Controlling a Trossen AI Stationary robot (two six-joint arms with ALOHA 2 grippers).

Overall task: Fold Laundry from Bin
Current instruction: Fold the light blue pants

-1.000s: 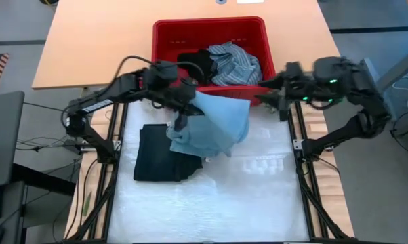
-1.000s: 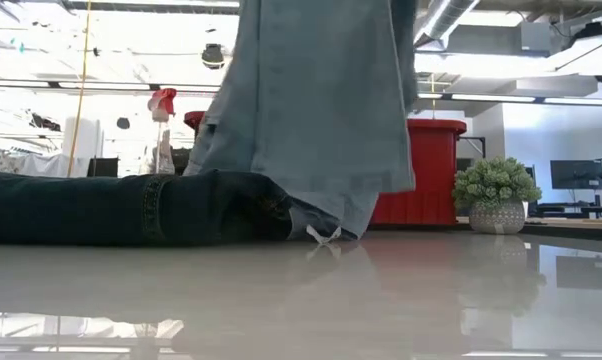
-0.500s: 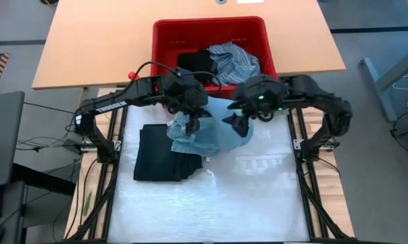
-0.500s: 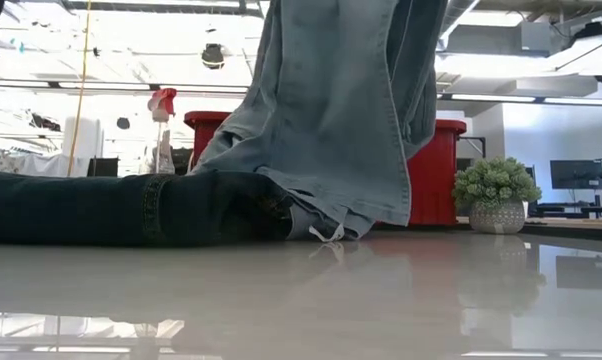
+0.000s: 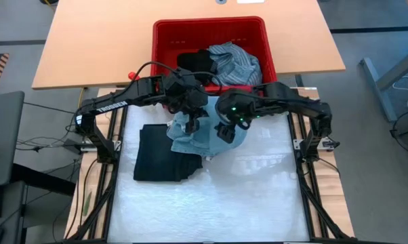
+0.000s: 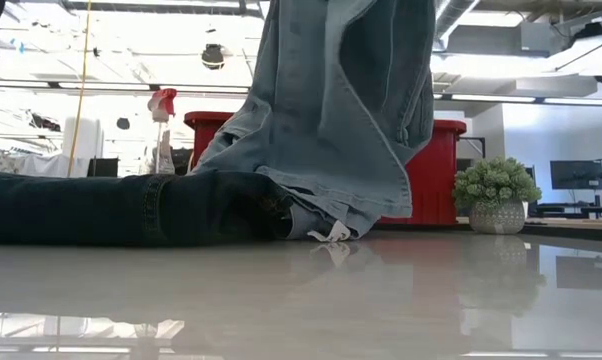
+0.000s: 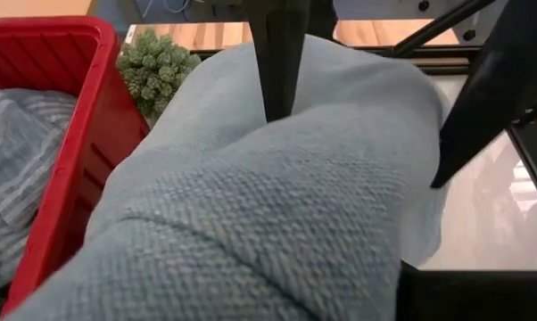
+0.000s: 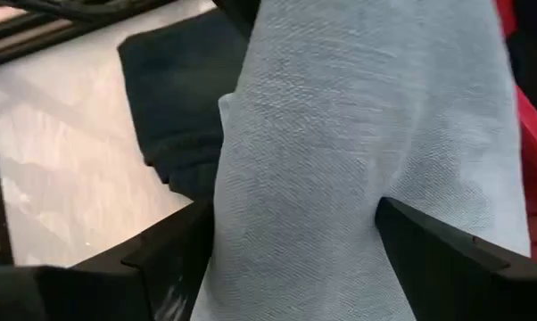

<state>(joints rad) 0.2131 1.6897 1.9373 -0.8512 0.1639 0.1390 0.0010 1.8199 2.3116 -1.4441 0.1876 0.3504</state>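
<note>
Jeans (image 5: 207, 132) held lifted by left tool (image 5: 190, 120), clamped on the denim, hem trailing on surface (image 5: 245, 196) in front of bin (image 5: 165, 34). Right tool (image 5: 226, 130) spread around hanging fabric. Denim judged soft, heavy; best gripped at waistband.

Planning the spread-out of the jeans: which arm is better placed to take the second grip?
Right, probably. The right gripper is open with its fingers either side of the hanging light blue jeans, while the left gripper is shut on them, holding them up.
</note>
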